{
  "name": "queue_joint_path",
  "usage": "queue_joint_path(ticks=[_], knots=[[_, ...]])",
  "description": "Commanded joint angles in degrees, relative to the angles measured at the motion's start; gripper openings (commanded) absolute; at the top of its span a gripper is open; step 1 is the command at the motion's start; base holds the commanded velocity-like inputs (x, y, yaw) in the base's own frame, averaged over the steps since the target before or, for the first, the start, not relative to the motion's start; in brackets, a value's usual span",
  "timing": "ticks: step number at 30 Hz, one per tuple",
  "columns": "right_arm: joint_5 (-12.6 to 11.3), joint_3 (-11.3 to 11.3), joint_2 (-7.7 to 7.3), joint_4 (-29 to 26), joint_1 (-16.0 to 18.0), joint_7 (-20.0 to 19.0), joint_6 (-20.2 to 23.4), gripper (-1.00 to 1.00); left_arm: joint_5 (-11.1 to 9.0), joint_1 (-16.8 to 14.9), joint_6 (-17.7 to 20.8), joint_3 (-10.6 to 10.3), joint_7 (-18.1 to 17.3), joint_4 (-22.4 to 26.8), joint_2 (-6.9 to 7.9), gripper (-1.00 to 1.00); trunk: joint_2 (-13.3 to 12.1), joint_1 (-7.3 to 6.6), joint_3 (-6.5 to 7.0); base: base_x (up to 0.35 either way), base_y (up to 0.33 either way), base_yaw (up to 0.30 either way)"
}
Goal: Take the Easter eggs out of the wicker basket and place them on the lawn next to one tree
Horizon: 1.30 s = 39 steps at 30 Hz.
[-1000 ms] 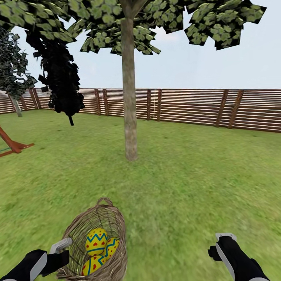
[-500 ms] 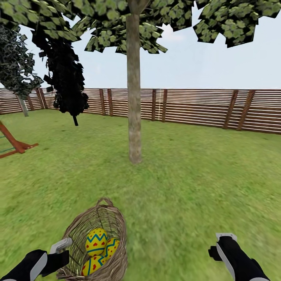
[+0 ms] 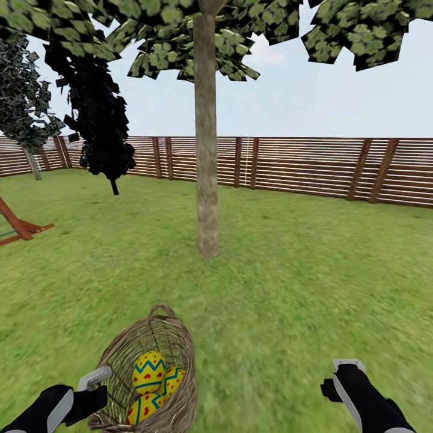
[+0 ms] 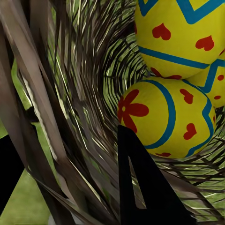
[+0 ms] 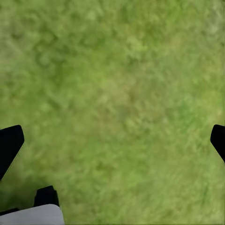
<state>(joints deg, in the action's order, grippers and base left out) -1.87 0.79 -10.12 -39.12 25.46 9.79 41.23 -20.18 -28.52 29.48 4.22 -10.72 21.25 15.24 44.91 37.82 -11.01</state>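
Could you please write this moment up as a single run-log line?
left claw: shut on wicker basket rim | right claw: open over lawn | three Easter eggs: in basket | tree: ahead

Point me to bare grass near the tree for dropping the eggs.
Open lawn runs between the wicker basket and the tree trunk, and rightward toward the fence. The right gripper hangs over bare grass. Crowded: the basket, eggs packed inside, left gripper against its wall.

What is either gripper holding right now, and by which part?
The left gripper grips the wicker basket by its rim wall, eggs inside. The right gripper is open over lawn, holding nothing.
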Motion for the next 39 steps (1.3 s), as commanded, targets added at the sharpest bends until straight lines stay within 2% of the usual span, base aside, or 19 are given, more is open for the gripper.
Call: queue_joint_path(ticks=[1, 20, 39], knots=[[-0.22, 0.00, 0.01, -0.08, 0.03, 0.23, 0.25, 1.00, -0.56, -0.04, 0.49, 0.52, -0.18, 0.10, -0.03, -1.00, 0.07, 0.05, -0.08, 0.329, 0.000, 0.000], [0.11, 0.00, -0.16, -0.09, 0.03, 0.32, 0.25, 1.00, -0.56, -0.04, 0.40, 0.52, -0.18, 0.02, -0.12, -1.00, 0.07, 0.05, -0.08, 0.329, 0.000, 0.032], [0.29, 0.00, -0.17, -0.12, 0.03, 0.32, 0.24, 1.00, -0.56, -0.04, 0.39, 0.52, -0.18, -0.07, -0.12, -1.00, 0.07, 0.05, -0.08, 0.329, 0.000, 0.194]])
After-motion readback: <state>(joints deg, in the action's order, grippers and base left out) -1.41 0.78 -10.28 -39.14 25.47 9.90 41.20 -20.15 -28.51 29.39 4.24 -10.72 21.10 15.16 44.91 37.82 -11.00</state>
